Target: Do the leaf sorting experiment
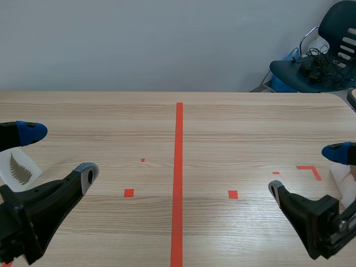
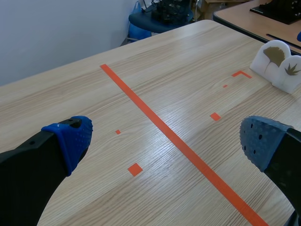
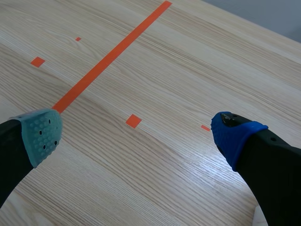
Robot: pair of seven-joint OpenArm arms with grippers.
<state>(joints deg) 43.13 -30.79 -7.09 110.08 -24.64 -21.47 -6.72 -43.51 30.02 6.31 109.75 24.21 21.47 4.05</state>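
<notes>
**Scene view.**
- Item 1: light wooden table, w/ an orange-red tape line running down its middle.
- Item 2: left pincer, low at the left side. Fingers are spread wide w/ nothing betw. them.
- Item 3: right pincer, low at the right side. It is likewise spread and holds nothing.
- Item 4: white card with a dark fern-leaf print, standing upright at the table's left edge, just beside the left pincer. We see no grip on it.
- Item 5: white rounded pieces at the right edge, mostly hidden behind the right pincer. We cannot tell more from here.
- Item 6: dark chair with cables on its seat, beyond the table's far right corner.

**Left wrist view.**
- The left pincer stands agape w/ blue dotted pads and bare table betw. them.
- Well ahead, near an orange corner mark, two upright pieces stand side by side. One is a white rounded card with a tan fan-shaped leaf; the other is a white card with a brown fingered leaf.

**Right wrist view.**
- The right pincer is agape, w/ one grey-green pad and one blue. Only bare wood and a small orange square lie betw. the fingers.
</notes>
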